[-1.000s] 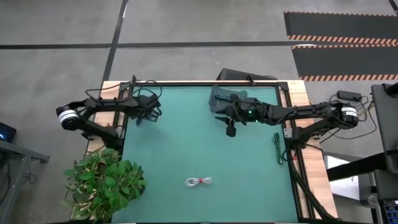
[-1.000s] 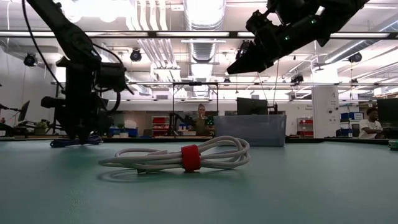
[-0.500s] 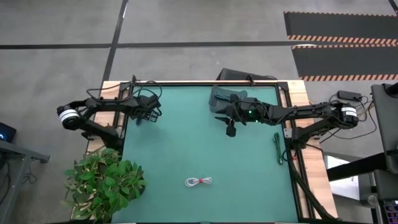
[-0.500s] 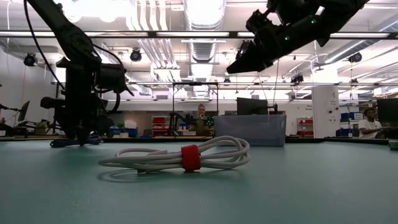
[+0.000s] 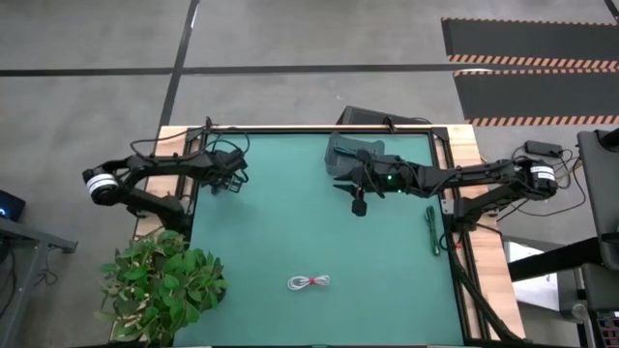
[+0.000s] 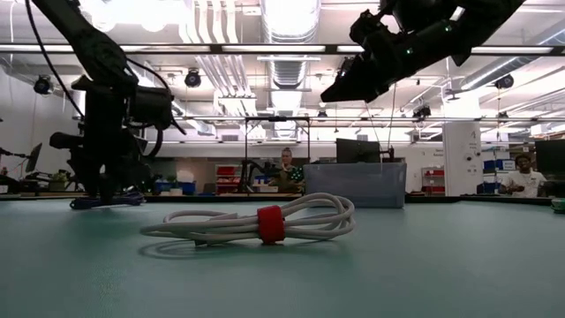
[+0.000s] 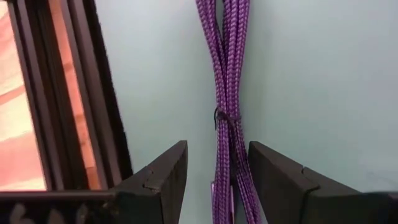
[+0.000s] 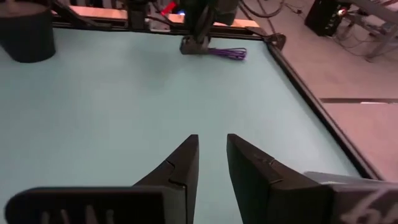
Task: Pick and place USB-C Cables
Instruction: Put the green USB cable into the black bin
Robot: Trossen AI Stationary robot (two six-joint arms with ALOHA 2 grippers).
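Cable nearest my left end effector: the purple-blue cable bundle lay flat on the green surface, close beside the dark frame rail at the surface's left edge.
Left end effector: my left end effector was down at the surface with its two fingers apart; the bundle ran through the gap between them, and I could not see any contact or grip.
Long axis: in my left wrist view the bundle's strands ran straight ahead of me, in line with the gap and along the rail, with a thin dark tie across its middle.
Judgement on the coming move: closing across the strands looked sufficient, since the fingers already straddled the bundle; the rail just beside one finger seemed the likeliest obstruction.
Right end effector: my right end effector hung above the surface near the grey bin, empty, its fingers narrowly parted.
White cable: the white cable with the red band lay coiled near the surface's front edge, well apart from both arms.
Green cable: the teal-green cable lay lengthwise along the right edge, nearer my right arm than my left.
Nearer arm: left for the purple-blue bundle.
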